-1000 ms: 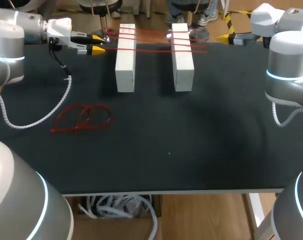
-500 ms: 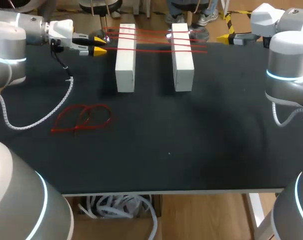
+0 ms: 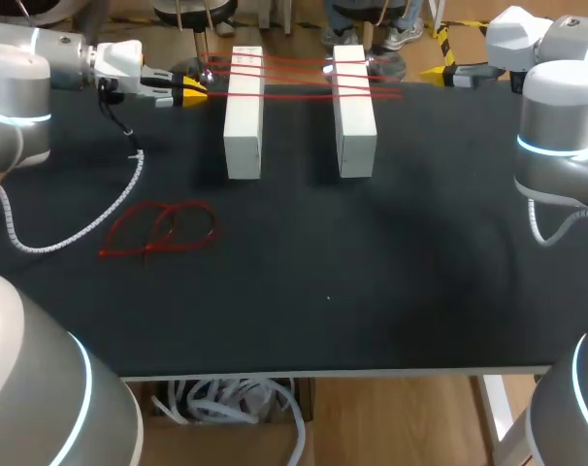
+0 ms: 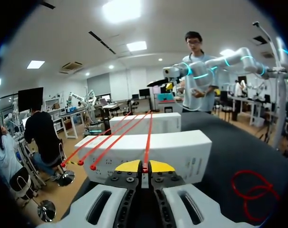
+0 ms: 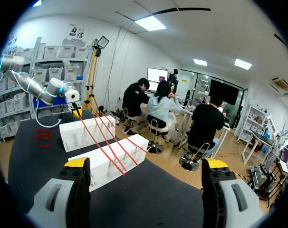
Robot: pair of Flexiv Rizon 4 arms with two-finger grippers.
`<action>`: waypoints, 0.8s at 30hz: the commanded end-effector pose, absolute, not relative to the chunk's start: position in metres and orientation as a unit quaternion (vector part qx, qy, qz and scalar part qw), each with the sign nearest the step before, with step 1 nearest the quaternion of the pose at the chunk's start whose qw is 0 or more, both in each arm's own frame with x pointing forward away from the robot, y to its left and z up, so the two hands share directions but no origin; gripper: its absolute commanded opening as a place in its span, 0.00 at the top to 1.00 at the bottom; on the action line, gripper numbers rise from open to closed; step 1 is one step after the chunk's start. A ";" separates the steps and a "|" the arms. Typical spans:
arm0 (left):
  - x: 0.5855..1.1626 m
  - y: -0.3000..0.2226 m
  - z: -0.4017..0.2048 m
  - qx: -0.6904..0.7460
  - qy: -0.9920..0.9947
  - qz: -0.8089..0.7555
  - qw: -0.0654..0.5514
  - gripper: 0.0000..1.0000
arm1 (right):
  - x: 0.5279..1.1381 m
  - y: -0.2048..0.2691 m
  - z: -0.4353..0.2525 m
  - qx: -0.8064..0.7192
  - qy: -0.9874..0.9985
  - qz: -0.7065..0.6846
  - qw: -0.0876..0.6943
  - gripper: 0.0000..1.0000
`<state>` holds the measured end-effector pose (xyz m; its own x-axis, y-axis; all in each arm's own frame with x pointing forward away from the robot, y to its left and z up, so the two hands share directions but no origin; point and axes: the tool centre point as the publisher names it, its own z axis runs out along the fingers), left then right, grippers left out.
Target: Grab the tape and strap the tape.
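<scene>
Two white blocks (image 3: 244, 112) (image 3: 353, 109) stand side by side at the table's far end, with several red tape strands (image 3: 294, 74) stretched across their tops. My left gripper (image 3: 193, 90) sits just left of the left block, shut on the end of the nearest red strand (image 4: 147, 142), which runs from between its yellow tips (image 4: 129, 166) over the block (image 4: 148, 152). A loose red tape coil (image 3: 163, 229) lies on the black mat at left. My right gripper (image 3: 436, 73) hangs open beyond the right block, its fingers (image 5: 77, 164) wide apart and holding nothing.
The left arm's white coiled cable (image 3: 71, 229) trails over the mat near the loose coil. The table's front edge (image 3: 333, 372) runs across the near side. The red coil (image 4: 251, 185) lies beside the left gripper, apart from it.
My left gripper has edged right toward the left block and its fingers have closed on the end of the nearest red strand. The right arm has stayed still.
</scene>
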<state>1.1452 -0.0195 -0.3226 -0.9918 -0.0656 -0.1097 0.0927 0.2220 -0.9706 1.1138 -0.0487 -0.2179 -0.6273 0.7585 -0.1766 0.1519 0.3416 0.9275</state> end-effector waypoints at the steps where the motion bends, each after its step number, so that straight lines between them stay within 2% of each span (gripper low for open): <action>1: 1.146 -0.019 -0.321 0.017 0.777 -0.626 0.062 1.00 | 1.114 -0.049 -0.218 0.300 0.759 0.489 0.309 0.00; 14: 1.125 -0.037 -0.279 0.025 0.772 -0.632 0.055 1.00 | 1.114 -0.049 -0.218 0.300 0.759 0.489 0.309 0.00; 24: 1.106 -0.055 -0.244 0.034 0.734 -0.674 0.076 1.00 | 1.114 -0.049 -0.218 0.300 0.759 0.489 0.309 0.00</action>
<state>1.1192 -0.0503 -0.2485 -0.9891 -0.0053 -0.1473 0.1464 0.0813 -0.9859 1.1137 -0.0487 -0.2179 -0.6274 0.7584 -0.1765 0.1519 0.3415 0.9275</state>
